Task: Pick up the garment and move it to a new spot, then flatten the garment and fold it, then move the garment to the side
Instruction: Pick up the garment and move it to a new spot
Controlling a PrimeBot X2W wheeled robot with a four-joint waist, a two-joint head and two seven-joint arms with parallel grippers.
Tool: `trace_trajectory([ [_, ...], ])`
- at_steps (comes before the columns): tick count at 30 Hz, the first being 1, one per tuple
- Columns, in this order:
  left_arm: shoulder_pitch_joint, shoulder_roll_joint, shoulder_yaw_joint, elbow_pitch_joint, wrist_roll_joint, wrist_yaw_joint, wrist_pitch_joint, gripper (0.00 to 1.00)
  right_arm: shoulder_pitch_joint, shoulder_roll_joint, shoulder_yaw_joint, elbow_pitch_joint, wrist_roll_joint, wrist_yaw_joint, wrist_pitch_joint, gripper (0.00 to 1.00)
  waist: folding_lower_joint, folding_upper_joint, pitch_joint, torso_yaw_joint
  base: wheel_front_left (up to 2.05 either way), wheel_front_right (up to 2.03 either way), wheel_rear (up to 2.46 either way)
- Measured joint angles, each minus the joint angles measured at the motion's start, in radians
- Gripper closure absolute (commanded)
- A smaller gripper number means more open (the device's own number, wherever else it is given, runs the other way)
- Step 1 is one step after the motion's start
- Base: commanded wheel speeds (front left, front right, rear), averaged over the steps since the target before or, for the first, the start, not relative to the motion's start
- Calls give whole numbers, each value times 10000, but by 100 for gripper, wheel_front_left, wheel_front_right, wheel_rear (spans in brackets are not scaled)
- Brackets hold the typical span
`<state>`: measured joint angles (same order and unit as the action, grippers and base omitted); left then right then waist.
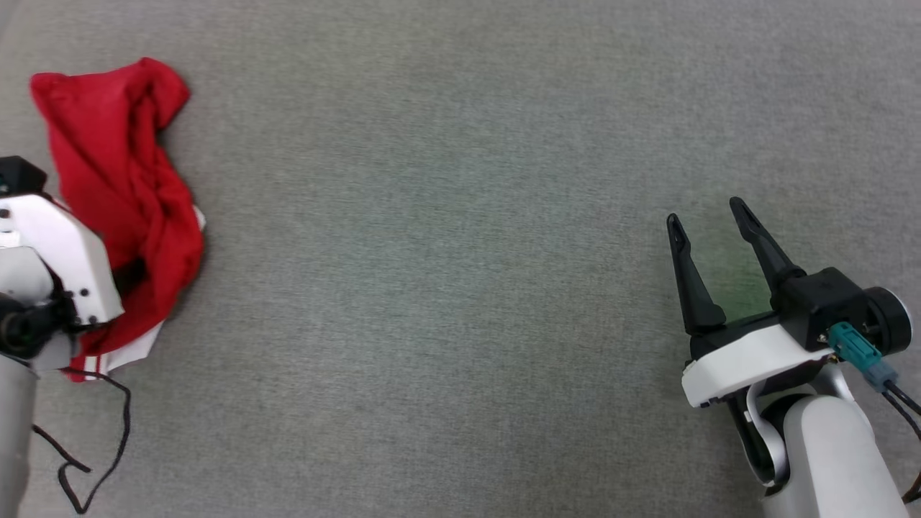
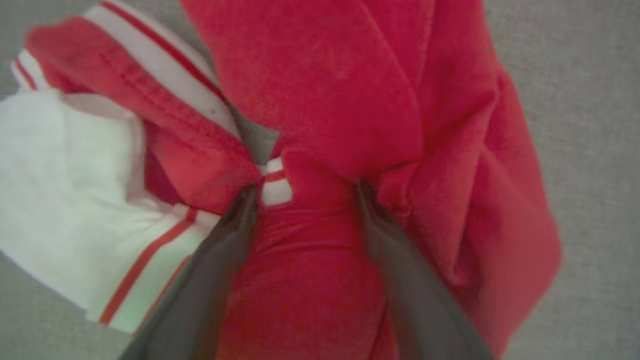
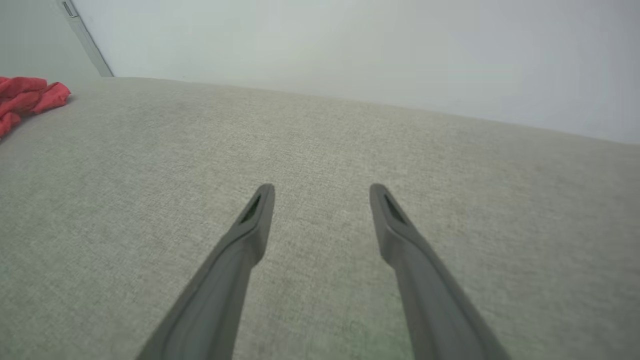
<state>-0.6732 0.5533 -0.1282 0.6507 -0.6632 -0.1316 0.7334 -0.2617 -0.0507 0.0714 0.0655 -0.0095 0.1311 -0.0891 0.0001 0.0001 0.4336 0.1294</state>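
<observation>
Grey fabric bench point(image 1: 460, 216) carries the crumpled red jersey point(image 1: 122, 180) far left, likely soft and limp, best pinched at the bunched fold the open left tool point(image 2: 306, 192) straddles; right tool point(image 1: 706, 212) open too.

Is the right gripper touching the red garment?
No, the right gripper stands open over the bare grey surface, far from the garment at the left.

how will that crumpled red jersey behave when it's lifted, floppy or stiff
Probably floppy: the red jersey lies bunched in soft folds on the grey surface, so it should drape. Likely light, being thin cloth. The left gripper, open astride one fold, may lift just that layer, the white sleeve trailing.
</observation>
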Motion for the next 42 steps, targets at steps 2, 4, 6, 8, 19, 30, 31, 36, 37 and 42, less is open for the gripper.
trace_trajectory([
  [2,-85,65,94,134,-211,-2,376,30,-24,-2,-17,79,13,0,-69,0,0,0,112,-146,0,0,0],
  [4,-87,127,109,159,-213,13,383,100,-42,0,-31,138,25,-2,-77,0,-1,0,159,-232,0,0,0],
  [6,-69,144,107,196,-138,111,159,100,-50,0,-81,184,27,-2,-107,0,-1,0,117,-240,0,0,0],
  [8,54,134,92,201,59,245,-410,100,-51,0,-111,232,25,0,-163,0,0,0,7,-230,0,0,0],
  [19,424,151,420,-686,1498,1476,-5373,100,574,-2,-537,579,290,-2,-345,0,0,0,-1545,-133,0,0,0],
  [30,1900,-859,-119,-2957,2151,2123,-7557,100,1879,0,-917,552,650,0,-138,0,-2,0,-3601,-423,0,0,0],
  [31,2077,-1005,-280,-3204,2205,2128,-7559,100,1982,-2,-915,510,696,-2,-109,0,-4,0,-3748,-519,0,0,0],
  [36,2641,-1985,-1191,-4203,2217,2088,-7438,100,2392,-4,-984,268,807,-2,73,0,-4,0,-4201,-1246,0,0,0],
  [37,2674,-2192,-1442,-4339,2217,2000,-7371,100,2434,-6,-993,230,826,-2,113,0,-4,0,-4250,-1398,0,0,0],
  [42,2711,-3285,-2638,-4410,2220,1553,-7258,100,2519,-2,-982,79,884,-2,276,0,-4,0,-4339,-2152,0,0,0],
])
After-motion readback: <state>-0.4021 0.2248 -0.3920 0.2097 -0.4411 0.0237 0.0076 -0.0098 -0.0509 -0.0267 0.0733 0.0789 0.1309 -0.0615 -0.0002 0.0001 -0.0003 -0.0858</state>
